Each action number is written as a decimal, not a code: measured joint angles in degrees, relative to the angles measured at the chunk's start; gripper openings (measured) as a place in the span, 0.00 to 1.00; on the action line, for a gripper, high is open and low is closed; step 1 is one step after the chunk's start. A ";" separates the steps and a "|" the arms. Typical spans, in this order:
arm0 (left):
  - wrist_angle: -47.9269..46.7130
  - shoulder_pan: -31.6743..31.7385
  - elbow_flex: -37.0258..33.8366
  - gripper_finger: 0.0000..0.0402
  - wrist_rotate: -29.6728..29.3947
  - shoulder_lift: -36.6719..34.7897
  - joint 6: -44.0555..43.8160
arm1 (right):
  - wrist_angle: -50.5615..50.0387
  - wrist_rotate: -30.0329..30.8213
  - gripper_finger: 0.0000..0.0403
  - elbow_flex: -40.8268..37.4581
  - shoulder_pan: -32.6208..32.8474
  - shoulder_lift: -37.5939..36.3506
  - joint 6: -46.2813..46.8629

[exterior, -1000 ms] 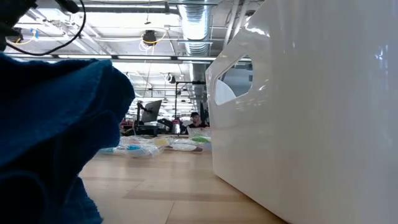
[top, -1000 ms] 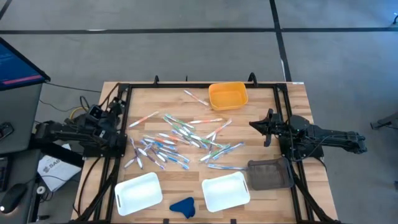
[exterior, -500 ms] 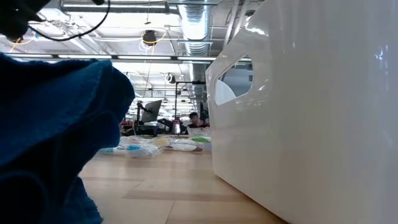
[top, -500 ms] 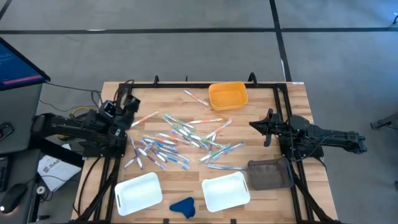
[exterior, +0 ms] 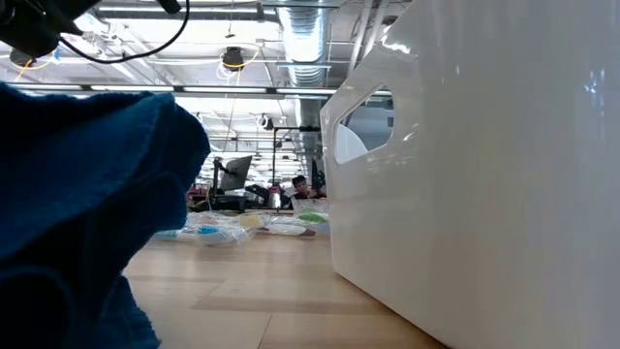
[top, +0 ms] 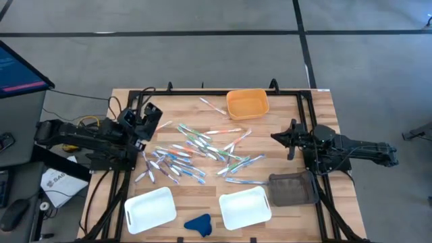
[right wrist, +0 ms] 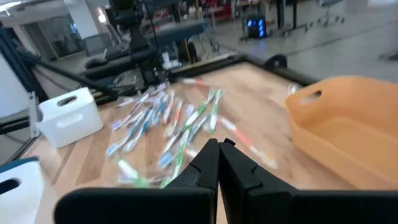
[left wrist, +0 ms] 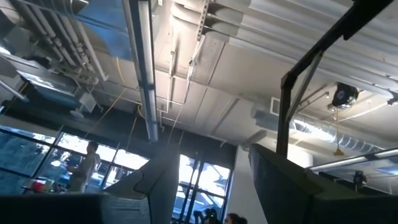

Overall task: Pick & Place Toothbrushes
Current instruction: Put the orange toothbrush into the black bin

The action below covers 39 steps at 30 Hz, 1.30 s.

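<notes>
From where I stand the two white bins (top: 152,210) sit nearest on the table (top: 317,101), with a blue cloth lump (top: 198,224) between them and a dark mesh tray (top: 293,189) off to the right. Past them the toothbrushes (top: 196,154) lie scattered across the middle of the table, many crossing or touching one another. The left pincer (top: 150,113) is raised at the pile's left edge, fingers apart and holding nothing, its wrist tipped up toward the ceiling. To do this reach well, I'd say it should tilt down and pick a loose brush at the fringe, not one buried in the tangle. The right pincer (top: 275,136) waits with fingers together, right of the pile. Farthest sits the orange bin (top: 247,104).
</notes>
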 joint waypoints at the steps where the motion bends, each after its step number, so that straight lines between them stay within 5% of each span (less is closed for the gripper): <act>1: 0.00 -0.04 0.00 0.47 0.50 0.02 0.00 | -0.70 -0.15 0.00 0.48 0.00 0.00 0.54; 10: 0.42 -0.17 0.02 0.47 3.67 -0.35 -0.02 | -2.65 -0.14 0.00 1.39 -0.02 -0.01 1.70; 27: 0.92 -0.17 0.02 0.47 3.62 -0.35 -0.02 | 4.85 0.10 0.00 1.34 -0.09 0.00 21.37; 34: 1.01 -0.15 0.02 0.47 3.26 -0.35 0.13 | 19.07 14.08 0.00 1.32 -0.09 -0.02 11.83; 39: 1.01 -0.15 0.02 0.47 2.11 -0.32 0.31 | 29.09 14.85 0.00 1.34 0.07 -0.04 11.23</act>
